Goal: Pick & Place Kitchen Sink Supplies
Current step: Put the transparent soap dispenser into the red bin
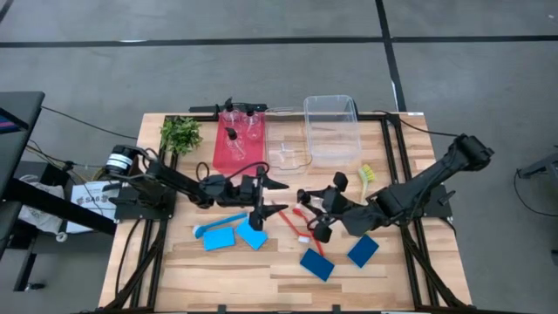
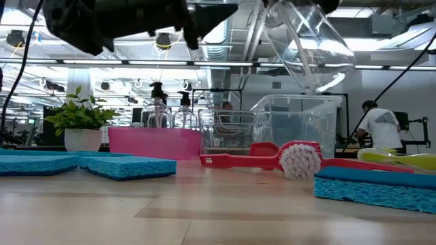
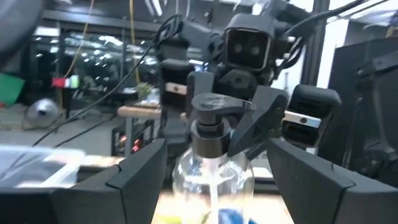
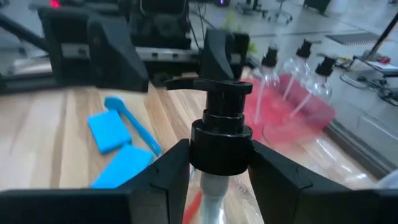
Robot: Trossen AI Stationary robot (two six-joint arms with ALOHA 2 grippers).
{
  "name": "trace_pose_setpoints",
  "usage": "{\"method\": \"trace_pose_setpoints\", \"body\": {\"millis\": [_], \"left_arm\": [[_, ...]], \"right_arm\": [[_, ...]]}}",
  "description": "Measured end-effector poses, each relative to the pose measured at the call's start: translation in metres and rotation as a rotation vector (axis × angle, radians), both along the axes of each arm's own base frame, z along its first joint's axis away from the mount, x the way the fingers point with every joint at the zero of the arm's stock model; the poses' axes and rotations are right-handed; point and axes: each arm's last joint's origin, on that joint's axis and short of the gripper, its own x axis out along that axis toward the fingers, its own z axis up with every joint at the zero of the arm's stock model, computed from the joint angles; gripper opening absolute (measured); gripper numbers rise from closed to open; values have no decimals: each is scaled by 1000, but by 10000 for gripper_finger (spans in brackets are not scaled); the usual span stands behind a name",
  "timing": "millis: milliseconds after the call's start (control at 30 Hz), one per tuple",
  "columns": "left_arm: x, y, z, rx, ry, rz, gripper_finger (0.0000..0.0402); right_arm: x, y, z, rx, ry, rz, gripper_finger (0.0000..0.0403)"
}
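A leafy plant [image 1: 180, 133], a pink bin [image 1: 225, 153] and a clear bin [image 1: 332, 131] line the wooden table's [image 1: 174, 262] far edge

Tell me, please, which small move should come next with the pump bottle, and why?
Probably move the open left gripper closer to the pump bottle. The right gripper holds it at the neck in the air, and the left fingers stand open, still short of its body, seemingly not touching.

Three clear pump bottles [image 1: 235, 131] stand upright in the pink bin [image 1: 228, 157], a fourth pump bottle [image 4: 219, 149] is raised off the table, and four blue sponges [image 1: 253, 235], one blue brush [image 1: 216, 226], two red brushes [image 1: 295, 224] and one yellow-green brush [image 1: 365, 174] lie flat on the wooden table [image 1: 157, 270].
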Motion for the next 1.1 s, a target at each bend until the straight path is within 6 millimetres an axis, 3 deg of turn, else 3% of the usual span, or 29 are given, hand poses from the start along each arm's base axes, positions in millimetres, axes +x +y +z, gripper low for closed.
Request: {"method": "trace_pose_setpoints", "body": {"millis": [333, 700, 1100], "left_arm": [[22, -4, 5, -1, -23, -15, 280], [30, -6, 20, 4, -72, -13, 280], [31, -6, 21, 7, -70, -28, 280]], "right_arm": [[3, 2, 7, 6, -49, 62, 137], [3, 2, 8, 3, -49, 66, 138], [3, 2, 8, -15, -44, 72, 140]]}}
